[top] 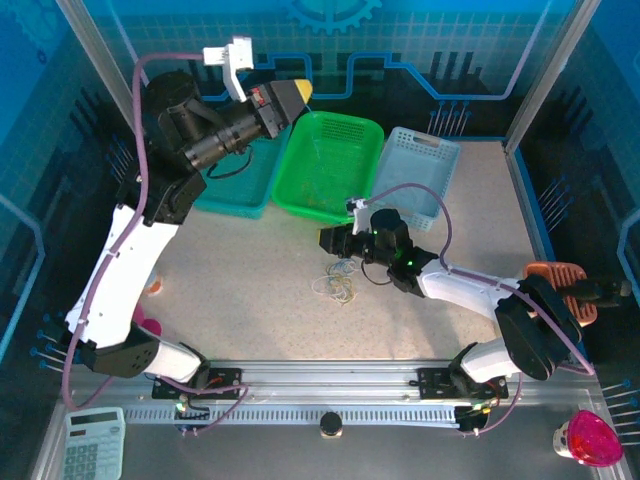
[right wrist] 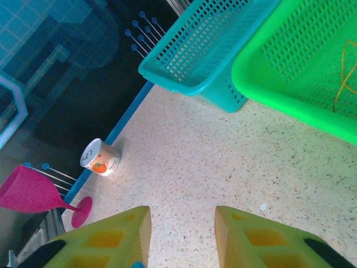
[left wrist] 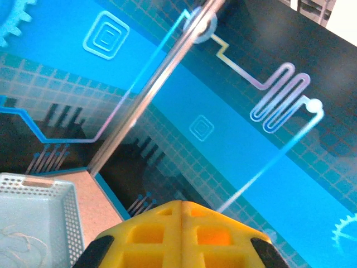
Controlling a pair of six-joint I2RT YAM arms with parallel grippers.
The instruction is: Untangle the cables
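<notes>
The cables point(top: 338, 284) lie as a small, loose clump of thin whitish and yellowish loops, flat on the speckled table point(top: 250, 290) at six o'clock from the green basket point(top: 335, 160), while a yellowish strand point(right wrist: 341, 78) lies inside that basket and a white strand point(left wrist: 17, 240) inside the pale blue basket point(left wrist: 70, 218).

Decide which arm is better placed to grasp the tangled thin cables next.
Right. The right fingers hang open, low beside the clump of thin whitish looped cables; the left fingers are shut, raised far back.

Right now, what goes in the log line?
left tool: shut, raised | right tool: open, low | cables: clumped on table
</notes>
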